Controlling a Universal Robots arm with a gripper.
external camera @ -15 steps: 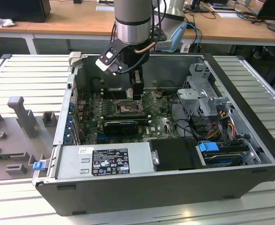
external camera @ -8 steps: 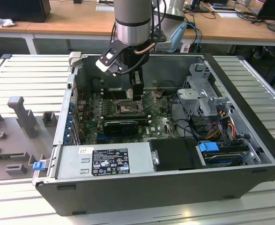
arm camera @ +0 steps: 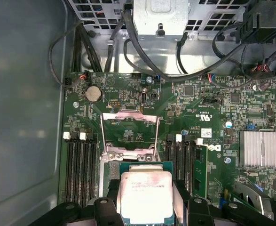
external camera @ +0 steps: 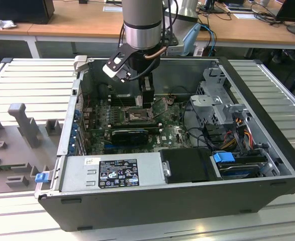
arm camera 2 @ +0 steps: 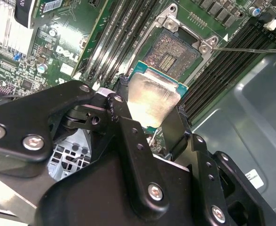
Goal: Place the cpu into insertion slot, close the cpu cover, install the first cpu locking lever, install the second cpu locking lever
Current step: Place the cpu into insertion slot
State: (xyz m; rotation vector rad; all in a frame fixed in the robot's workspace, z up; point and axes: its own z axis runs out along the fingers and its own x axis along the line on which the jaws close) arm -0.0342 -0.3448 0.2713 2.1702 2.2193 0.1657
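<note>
My black gripper [arm camera 2: 152, 96] is shut on the cpu [arm camera 2: 153, 104], a pale silvery square on a green-edged base, gripped by two opposite edges. The cpu hangs a little above the insertion slot [arm camera 2: 171, 51], whose dark pin field lies uncovered inside its metal rim. In the first wrist view the cpu [arm camera: 145, 195] sits between the fingers [arm camera: 110, 190], and the cpu cover [arm camera: 130, 134] is swung open and lies back beyond the slot. A thin locking lever [arm camera 2: 246, 48] sticks out beside the slot. In the exterior view the gripper [external camera: 147, 98] hangs inside the computer case over the slot [external camera: 137, 116].
Long black memory slots [arm camera: 81, 165] flank the socket on both sides. A finned heatsink [arm camera: 262, 148], a coin battery [arm camera: 92, 93] and black cables [arm camera: 142, 56] lie nearby. The drive cage [external camera: 215, 108] and power supply [external camera: 112, 173] hem in the board inside the case walls.
</note>
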